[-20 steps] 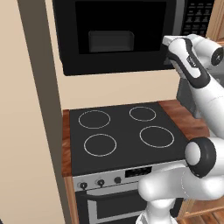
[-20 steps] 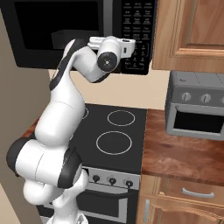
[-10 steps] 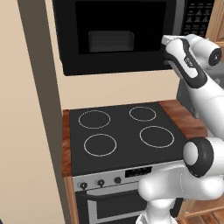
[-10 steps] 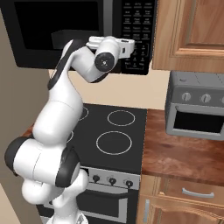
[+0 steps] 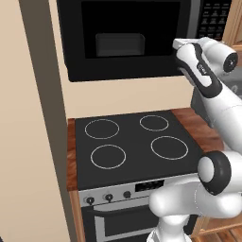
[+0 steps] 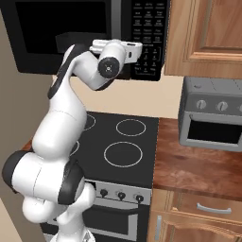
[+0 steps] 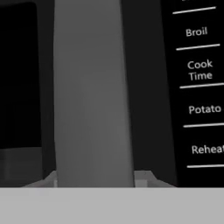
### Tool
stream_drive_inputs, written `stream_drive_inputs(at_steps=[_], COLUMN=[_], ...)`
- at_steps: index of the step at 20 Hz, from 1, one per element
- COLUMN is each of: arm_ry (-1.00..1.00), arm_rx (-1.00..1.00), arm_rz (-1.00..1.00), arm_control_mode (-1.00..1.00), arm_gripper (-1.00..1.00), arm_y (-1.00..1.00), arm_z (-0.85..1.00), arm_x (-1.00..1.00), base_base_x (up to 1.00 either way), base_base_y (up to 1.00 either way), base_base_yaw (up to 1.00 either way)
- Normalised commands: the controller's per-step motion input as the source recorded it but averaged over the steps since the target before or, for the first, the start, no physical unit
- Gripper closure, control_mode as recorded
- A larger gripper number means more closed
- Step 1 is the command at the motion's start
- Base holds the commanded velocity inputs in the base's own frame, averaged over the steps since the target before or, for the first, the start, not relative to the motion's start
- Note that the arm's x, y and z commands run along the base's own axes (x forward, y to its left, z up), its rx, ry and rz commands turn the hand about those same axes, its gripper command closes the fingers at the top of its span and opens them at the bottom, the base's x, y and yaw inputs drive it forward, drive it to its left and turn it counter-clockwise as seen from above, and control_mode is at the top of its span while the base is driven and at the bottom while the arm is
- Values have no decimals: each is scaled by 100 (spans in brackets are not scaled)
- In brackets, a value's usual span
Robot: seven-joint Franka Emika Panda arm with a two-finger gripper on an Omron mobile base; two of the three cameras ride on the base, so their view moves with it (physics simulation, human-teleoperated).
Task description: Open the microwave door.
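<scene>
A: Start at the fingers. What is their state?

B: Cannot tell. In the hand view two pale tips flank the foot of the handle (image 7: 92, 92), one at each side of the grey strip at bottom centre, but whether they press on it or merely straddle it is not shown. In the right base view the gripper (image 6: 133, 47) sits against the front of the microwave (image 6: 90, 38), upper centre of the frame, its tips hidden.

A: And the handle itself?

B: A grey vertical strip down the middle of the hand view, very close to the camera. Dark door glass to its left; the keypad (image 7: 199, 87) to its right, with labels Broil, Cook Time, Potato, Reheat.

A: The door?

B: The door (image 5: 127, 38) fills the top of the left base view, flush with the body, so I judge it shut. The hand is at its right edge, upper right of that frame.

A: Below?

B: A black stove (image 5: 132, 144) under the arm; a toaster oven (image 6: 212, 116) at the right of the right base view on the wooden tabletop (image 6: 198, 170).

A: Risks?

B: If the fingers have no firm hold, a pull would slip off the smooth strip and leave the door shut. A straight pull that ignores the door's swing could drag the fingers sideways off the handle. Drift to the right would press the keypad.
</scene>
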Motion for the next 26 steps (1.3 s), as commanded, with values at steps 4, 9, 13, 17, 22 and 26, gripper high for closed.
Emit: stream_drive_inputs(at_steps=[4,9,13,17,22,26], arm_ry=[-5,-9,-7,0,0,2], arm_rx=[0,0,0,0,0,-6], arm_rz=[0,0,0,0,0,0], arm_control_mode=[-100,-100,-100,-100,-100,-100], arm_gripper=[100,100,100,100,100,100], arm_y=[0,0,0,1,15,36], arm_z=[2,14,27,51,68,81], arm_x=[-62,-88,-95,-92,-90,-87], base_base_x=[0,0,0,0,0,0], base_base_y=[0,0,0,0,0,0], base_base_yaw=[0,0,0,0,0,0])
